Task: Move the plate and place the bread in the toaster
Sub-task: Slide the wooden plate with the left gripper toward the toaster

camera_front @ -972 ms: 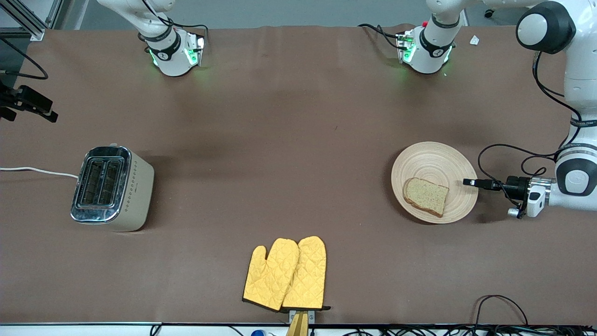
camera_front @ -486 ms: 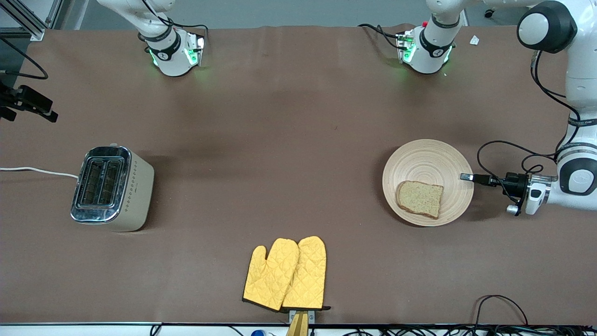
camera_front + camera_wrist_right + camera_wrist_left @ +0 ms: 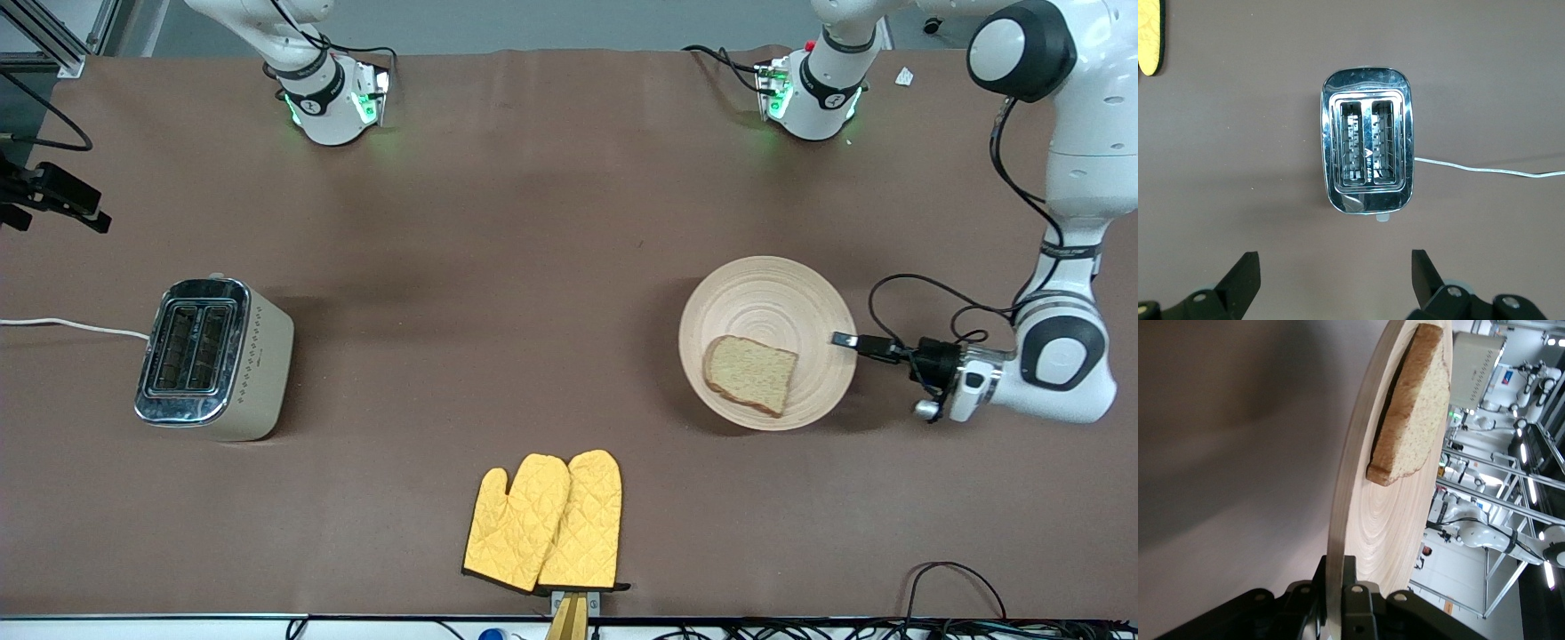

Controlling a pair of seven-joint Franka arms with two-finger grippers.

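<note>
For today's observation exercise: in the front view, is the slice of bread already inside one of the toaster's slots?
No, the bread lies on the plate, while the toaster stands apart with both slots empty.

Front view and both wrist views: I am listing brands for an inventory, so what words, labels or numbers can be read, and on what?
No text can be read anywhere.
Toaster: a small dark mark on its dotted side, too small to read.
Left arm: dark lettering on a band of the arm, too small to read.
Plate, bread, oven mitts: no writing.
Left wrist view: a blue and red sign on a cabinet in the room, blurred.
</note>
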